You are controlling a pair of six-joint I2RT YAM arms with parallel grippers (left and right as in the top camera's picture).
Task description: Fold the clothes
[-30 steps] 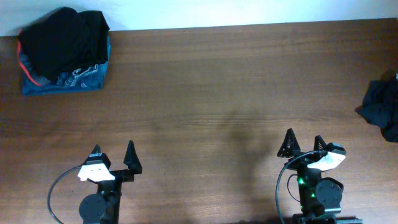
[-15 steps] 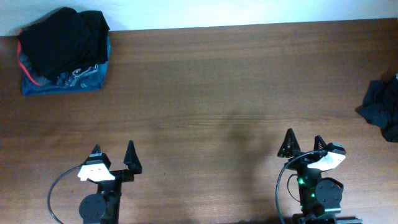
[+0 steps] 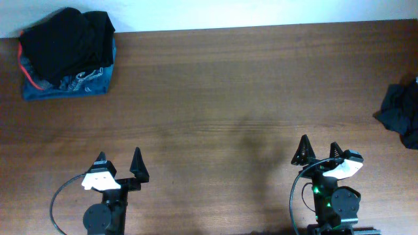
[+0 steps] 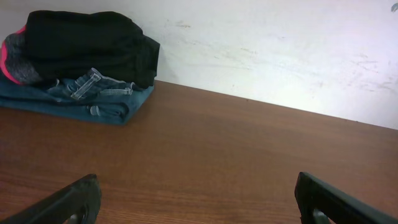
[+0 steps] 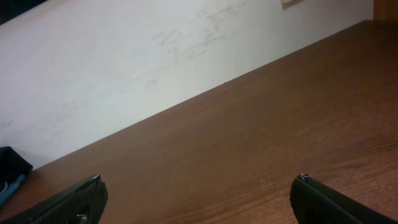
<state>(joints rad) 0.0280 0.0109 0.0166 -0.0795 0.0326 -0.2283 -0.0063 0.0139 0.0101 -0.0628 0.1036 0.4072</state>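
Nothing changes over the last second: both arms sit parked at the near edge of the table (image 3: 215,85) and no cloth moves, so folding looks not started. Left end effector (image 3: 118,156) released, jaws spread wide, nothing between them. Right end effector (image 3: 319,145) the same, wide and empty. Black shirt (image 3: 400,112) lies in a crumpled heap at the right edge of the table, partly cut off in the overhead view, no logo visible. It is well apart from the right end effector, closer to the right edge and further from the near edge, and across the whole table from the left one; neither wrist view shows it. Far left corner holds a pile (image 3: 62,42) of dark folded garments on jeans (image 3: 78,86), looks already done. Likely next: right arm reaches for the shirt, drags it to mid-table and spreads it flat
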